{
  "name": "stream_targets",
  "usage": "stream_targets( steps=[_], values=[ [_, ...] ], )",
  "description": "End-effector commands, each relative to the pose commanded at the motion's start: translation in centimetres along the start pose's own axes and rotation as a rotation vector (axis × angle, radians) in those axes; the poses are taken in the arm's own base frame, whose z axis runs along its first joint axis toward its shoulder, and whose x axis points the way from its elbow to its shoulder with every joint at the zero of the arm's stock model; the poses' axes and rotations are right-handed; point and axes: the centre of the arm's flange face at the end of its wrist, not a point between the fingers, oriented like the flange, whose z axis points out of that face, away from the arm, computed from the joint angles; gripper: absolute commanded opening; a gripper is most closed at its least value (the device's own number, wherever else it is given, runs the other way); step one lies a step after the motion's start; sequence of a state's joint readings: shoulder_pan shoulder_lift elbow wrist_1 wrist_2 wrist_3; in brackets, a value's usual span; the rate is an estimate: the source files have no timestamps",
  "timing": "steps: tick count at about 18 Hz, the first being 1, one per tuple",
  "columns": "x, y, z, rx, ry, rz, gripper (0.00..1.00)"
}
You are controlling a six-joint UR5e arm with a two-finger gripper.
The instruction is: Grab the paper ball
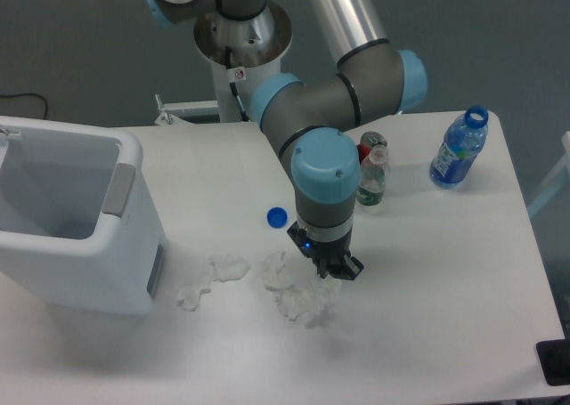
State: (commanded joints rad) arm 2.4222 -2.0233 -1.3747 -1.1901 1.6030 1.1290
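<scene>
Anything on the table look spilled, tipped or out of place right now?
A loose blue bottle cap lies alone on the table, off any bottle. The blue bottle looks capped. Nothing looks tipped or spilled; small paper scraps lie beside the paper ball.

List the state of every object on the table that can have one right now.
gripper: above the paper ball, jaws closed
paper ball: crumpled, on the table
blue bottle: upright, capped
small bottle: upright, capped
blue cap: loose on the table
white bin: open-topped
</scene>
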Motion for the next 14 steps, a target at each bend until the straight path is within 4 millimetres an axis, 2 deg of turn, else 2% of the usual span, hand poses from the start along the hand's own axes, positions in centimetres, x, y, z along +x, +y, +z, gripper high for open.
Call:
stream_targets(
  steps=[4,10,14],
  values=[
    [-0.6,-0.1,-2.8,-0.006,0.012,0.000,0.00],
    [0.5,1.3,-7.6,0.004,-0.005,0.027,0.00],
    [1.8,1.8,-9.5,0.005,-0.004,0.032,0.00]
  ],
)
